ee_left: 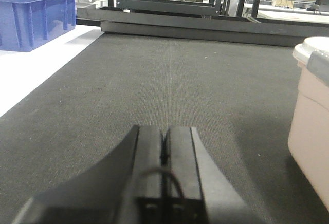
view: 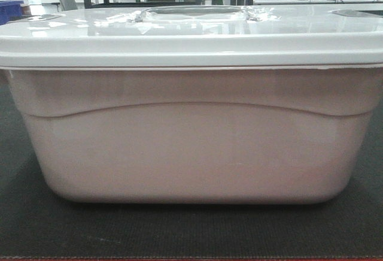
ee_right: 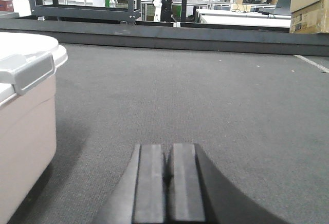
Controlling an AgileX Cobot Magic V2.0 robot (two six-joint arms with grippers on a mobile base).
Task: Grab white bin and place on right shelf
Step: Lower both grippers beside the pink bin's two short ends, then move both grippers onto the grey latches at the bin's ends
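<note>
frontally, the white bin [view: 191, 147] sat lidded on the dark mat [view: 191, 231], no pincer showing. left wrist: the left pincer [ee_left: 164, 131] was clenched, empty, bin off to its right. right wrist: the right pincer [ee_right: 168, 149] was clenched, empty, bin to its left. an uneven two-sided squeeze could likely skid or tip those smooth walls.

Translucent pinkish plastic white bin [view: 191, 147], glossy smooth lid [view: 191, 33], matt rough dark mat [ee_left: 169, 85]

Left pincer [ee_left: 164, 149] and right pincer [ee_right: 165, 170] both sit low and level, fingers pressed together
</note>
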